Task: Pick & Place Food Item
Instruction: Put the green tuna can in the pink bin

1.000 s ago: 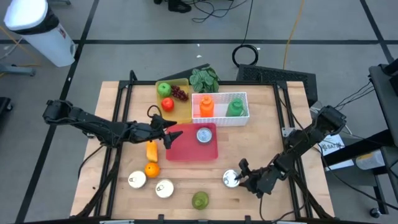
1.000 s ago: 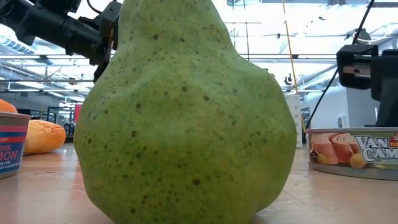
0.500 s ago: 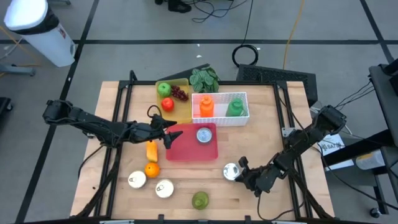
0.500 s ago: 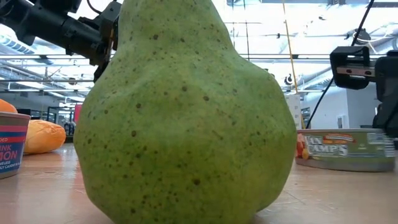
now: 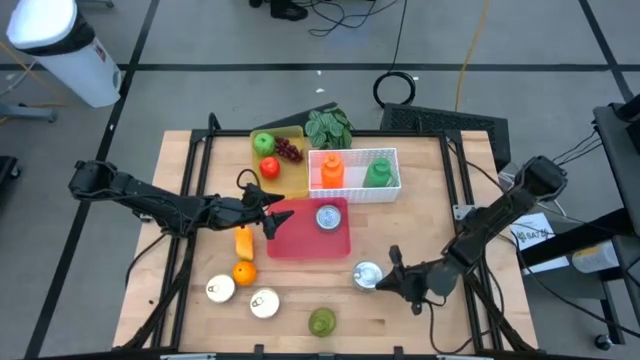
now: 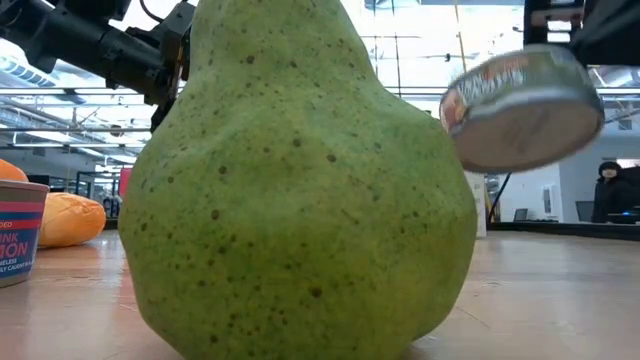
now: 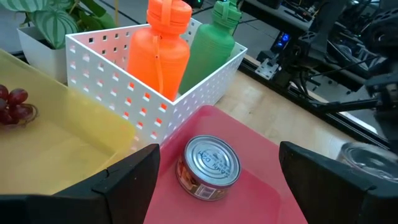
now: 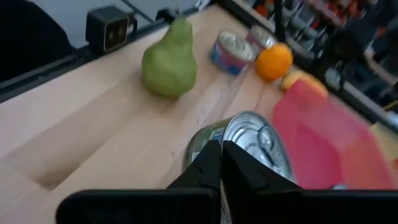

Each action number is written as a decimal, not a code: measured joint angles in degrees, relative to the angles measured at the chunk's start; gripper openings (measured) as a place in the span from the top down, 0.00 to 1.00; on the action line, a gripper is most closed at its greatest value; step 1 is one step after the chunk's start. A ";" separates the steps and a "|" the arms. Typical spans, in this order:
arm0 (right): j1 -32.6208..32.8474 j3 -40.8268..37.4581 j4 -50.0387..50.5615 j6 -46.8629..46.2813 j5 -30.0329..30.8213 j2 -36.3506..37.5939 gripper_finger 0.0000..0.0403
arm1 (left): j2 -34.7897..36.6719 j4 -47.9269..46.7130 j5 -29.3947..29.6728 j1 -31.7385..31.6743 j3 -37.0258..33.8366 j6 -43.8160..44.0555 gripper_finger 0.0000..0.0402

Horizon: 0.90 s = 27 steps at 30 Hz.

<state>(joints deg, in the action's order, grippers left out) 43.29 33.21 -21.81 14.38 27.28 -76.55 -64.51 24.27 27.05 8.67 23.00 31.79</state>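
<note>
Can (image 5: 367,275) is off the table (image 5: 420,210), clamped in the right gripper (image 5: 380,280) near the front edge. Four cans in all: one on the red tray (image 5: 300,240), two front-left. Left gripper (image 5: 268,210) hovers, fingers apart, by the tray. Pear (image 6: 300,190) fills the low view; two bottles in the white basket (image 5: 390,187).

Right gripper (image 5: 384,279) grips a tin can (image 5: 366,274) near the pear (image 5: 321,321).

A robotics lab: 2 arms flank a wooden counter (image 5: 420,200) on a taped grey floor, loose cables (image 5: 395,88) behind it, exposed ceiling trusses (image 6: 60,100) beyond.
</note>
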 joint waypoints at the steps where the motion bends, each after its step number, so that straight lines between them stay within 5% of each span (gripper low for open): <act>1: -0.18 0.00 -1.04 1.59 0.14 0.33 1.00 | 0.00 0.00 0.00 -0.01 0.00 0.00 0.15; 7: -5.11 0.04 -9.86 11.53 -4.26 1.38 1.00 | 0.00 0.02 0.02 0.00 0.00 -0.01 0.15; 15: -19.69 0.11 -16.83 19.53 -10.85 1.33 1.00 | 0.00 0.05 0.11 -0.01 0.00 -0.60 0.15; 21: -29.79 0.09 -18.26 15.06 -18.30 -0.46 1.00 | 0.02 0.07 0.14 -0.01 0.00 -1.65 0.15; 27: -28.26 0.15 -16.21 5.21 -23.18 -0.40 0.98 | 0.02 0.02 0.13 -0.01 0.00 -1.66 0.15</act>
<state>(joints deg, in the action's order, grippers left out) 15.02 33.36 -38.02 19.59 4.10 -76.95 -64.49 24.29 27.18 8.66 23.00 30.13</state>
